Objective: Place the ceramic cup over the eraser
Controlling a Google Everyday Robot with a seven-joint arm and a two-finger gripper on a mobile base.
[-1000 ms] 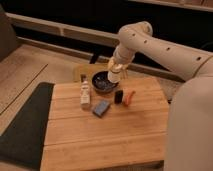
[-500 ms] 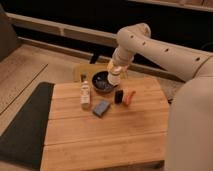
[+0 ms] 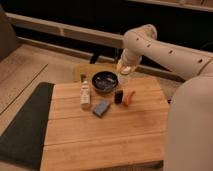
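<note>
You see the hand (image 3: 123, 71) closed on the ceramic cup (image 3: 123, 78), holding it above the far part of the tabletop (image 3: 100, 140), just beside the dark bowl (image 3: 104, 81). The eraser (image 3: 118, 96) stands upright below it in the view, near an orange object (image 3: 129, 98).

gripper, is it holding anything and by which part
The gripper appears shut on the ceramic cup, taken from above at its upper end, beside the dark bowl; the exact contact point cannot be told.
</note>
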